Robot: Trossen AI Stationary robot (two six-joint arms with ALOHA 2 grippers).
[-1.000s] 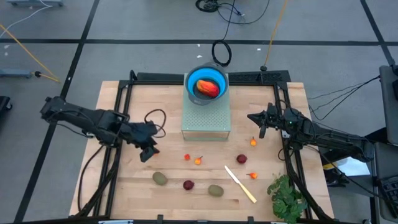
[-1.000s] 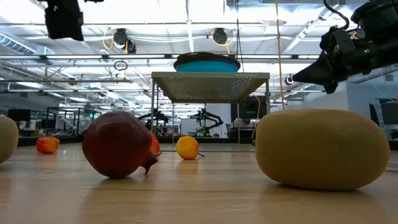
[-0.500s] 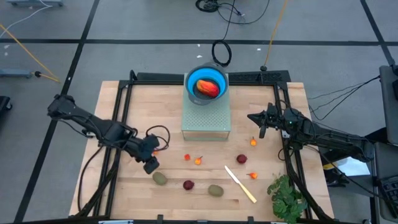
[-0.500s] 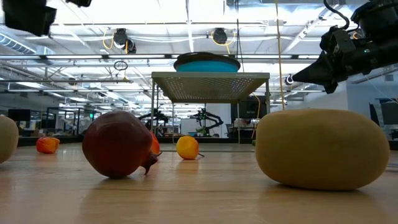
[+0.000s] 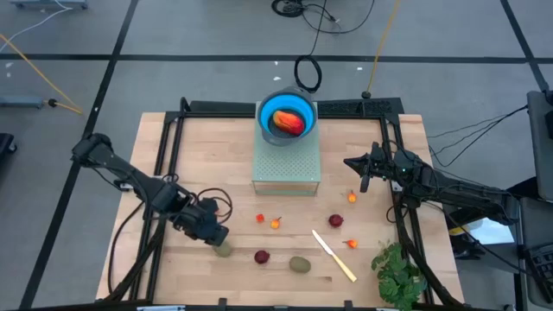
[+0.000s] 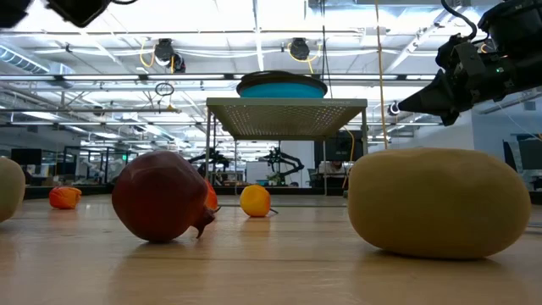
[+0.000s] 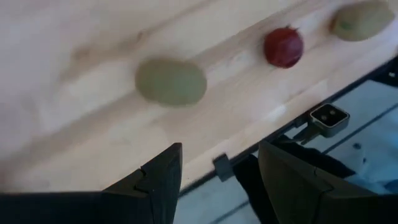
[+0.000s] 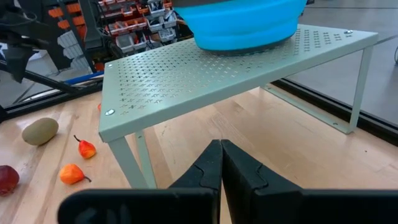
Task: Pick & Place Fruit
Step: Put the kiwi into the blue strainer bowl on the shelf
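Note:
My left gripper (image 5: 213,234) (image 7: 217,174) is open and hovers well above the left brown-green kiwi (image 5: 224,250) (image 7: 171,81), which lies on the table, touching nothing. Beyond it lie a dark red ball (image 5: 262,256) (image 7: 283,46) and a second kiwi (image 5: 299,264) (image 7: 360,18). Another dark red ball (image 5: 335,221) and tiny orange-red bits (image 5: 276,223) (image 5: 352,198) rest on the table. The larger red-orange oval (image 5: 290,123) sits in the blue bowl (image 5: 272,111) on the green perforated shelf (image 5: 287,168). My right gripper (image 5: 359,169) (image 8: 221,163) is shut, right of the shelf.
A long cream knife (image 5: 333,255) lies near the second kiwi, and a green leafy bunch (image 5: 397,272) sits at the near right corner. A black frame (image 5: 164,155) borders the table. A cable loop (image 5: 216,162) lies left of the shelf.
My left gripper has swung toward the table's near edge, from beside the cable loop to well above the left kiwi. My right arm has kept still, and no fruit has moved.

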